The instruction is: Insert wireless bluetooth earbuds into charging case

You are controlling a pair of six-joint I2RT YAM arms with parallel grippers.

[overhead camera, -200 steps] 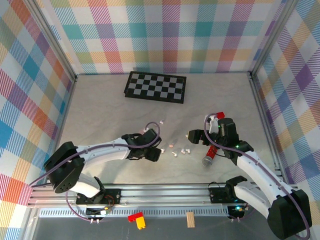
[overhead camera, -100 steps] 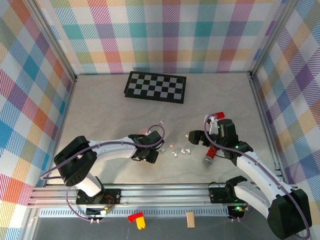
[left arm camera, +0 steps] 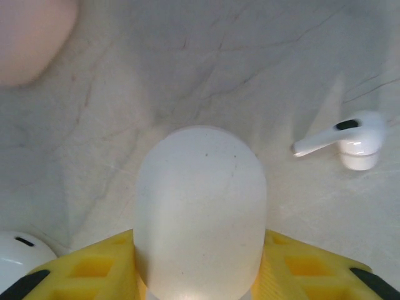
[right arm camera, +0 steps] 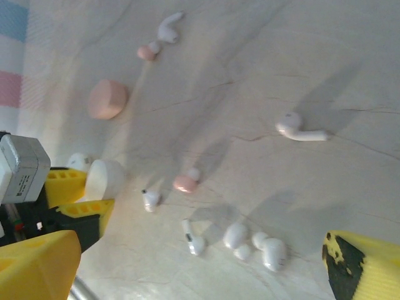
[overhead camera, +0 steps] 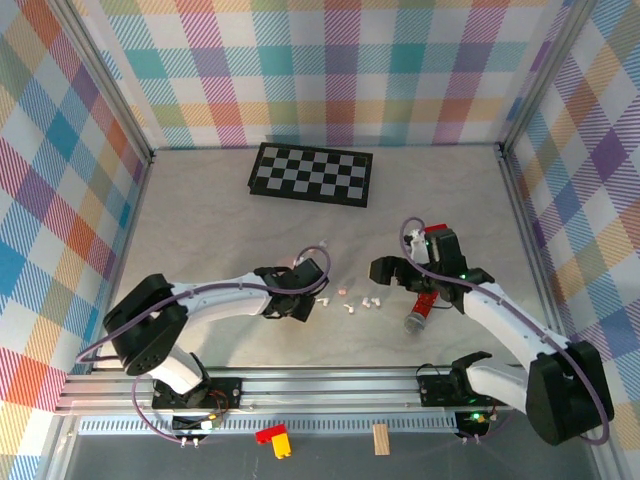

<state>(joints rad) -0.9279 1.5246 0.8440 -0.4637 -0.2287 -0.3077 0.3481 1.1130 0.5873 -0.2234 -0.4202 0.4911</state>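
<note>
— Left tool [left arm camera: 200, 256], how is it?
— Clamped on smooth white pebble-shaped case [left arm camera: 200, 194], low on grey bench [left arm camera: 219, 62].
— And right tool [right arm camera: 203, 244]?
— Fingers wide apart, holding nothing. Small white and pink plastic earbuds [right arm camera: 299, 130] lie scattered on bench, near it.

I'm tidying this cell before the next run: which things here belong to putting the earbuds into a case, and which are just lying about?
Belongs to the job:
- white case
- pink case
- white earbuds
- pink earbuds

Just lying about:
- checkerboard
- red-and-silver cylinder
- wooden block
- red-and-yellow block
</note>
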